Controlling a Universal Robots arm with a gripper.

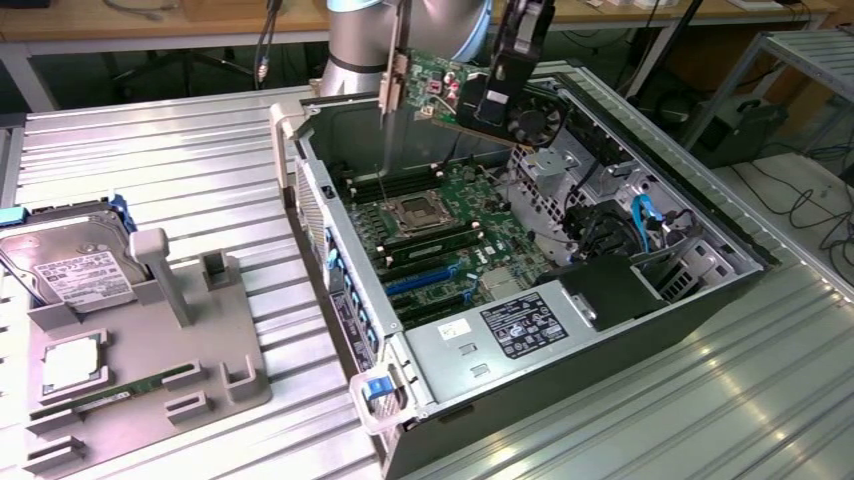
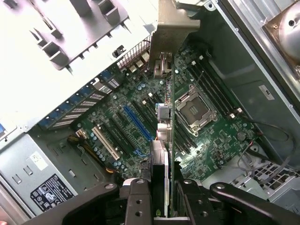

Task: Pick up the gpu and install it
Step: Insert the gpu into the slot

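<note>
While jaws clamp gpu (image 1: 447, 98) above open PC case (image 1: 627, 360), ribbed metal bench (image 1: 174, 150) underneath, desks (image 1: 134, 22) behind.

**Robotics laboratory: computer-assembly test cell**

Observed on site: a ribbed metal table (image 1: 160, 150) carries an open computer case (image 1: 694, 310) with its motherboard (image 2: 140, 126) exposed. Beside the case, a grey fixture tray (image 1: 214, 350) seats a hard drive (image 1: 74, 270) and other parts in moulded holders. A robot arm (image 1: 367, 40) stands behind the case, its gripper (image 2: 161, 192) clamped on the gpu (image 1: 447, 90) above the board. Wooden workbenches (image 1: 134, 20) run along the back. At the exterior view's right, loose cables (image 1: 814, 200) trail over the floor by an aluminium-profile frame (image 1: 801, 50).
</note>
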